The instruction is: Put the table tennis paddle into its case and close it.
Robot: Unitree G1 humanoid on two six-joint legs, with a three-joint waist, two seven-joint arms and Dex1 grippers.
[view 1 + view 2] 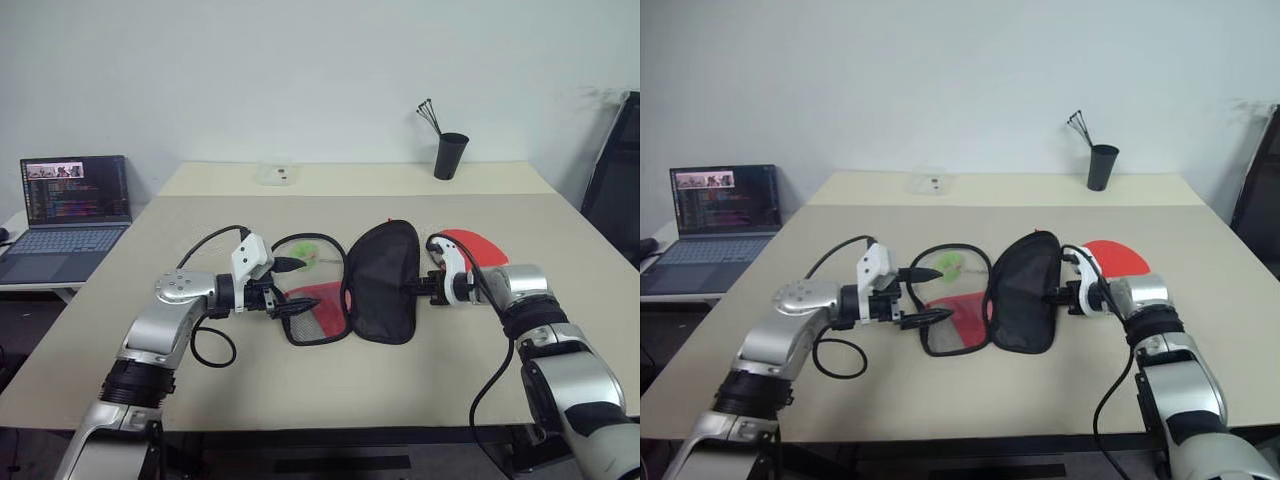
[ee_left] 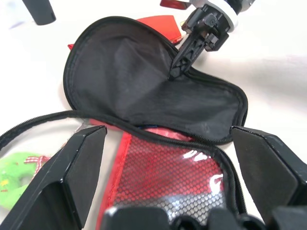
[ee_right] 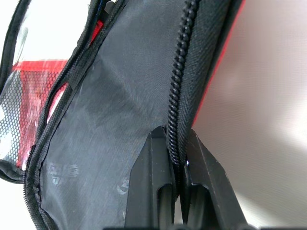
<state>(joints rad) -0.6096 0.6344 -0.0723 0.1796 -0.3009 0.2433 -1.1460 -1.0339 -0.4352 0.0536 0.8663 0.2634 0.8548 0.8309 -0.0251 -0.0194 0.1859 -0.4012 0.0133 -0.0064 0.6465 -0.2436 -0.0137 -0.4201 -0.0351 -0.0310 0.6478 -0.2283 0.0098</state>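
While the table [image 1: 300, 385] takes up most of what I see, my attention is on the case [image 1: 383, 285], which lies spread open between my two grippers, its black half lifted toward the right one and its clear-and-red mesh half flat by the left. My right gripper [image 3: 177, 160] has its two fingers pinched tight on the zipper rim of the black half, the coil running straight between them in the right wrist view. My left gripper [image 1: 292, 288] has its fingers spread wide, one above and one below the edge of the mesh half, with nothing clamped; I cannot tell whether the lower finger touches the fabric. Just beyond the right gripper's fingers, the table tennis paddle [image 1: 478, 247] lies on the table outside the case, with part of its red face showing and its handle hidden behind my wrist. A small green charm [image 2: 14, 177] sits under the clear panel, cut off at the left wrist view's edge.
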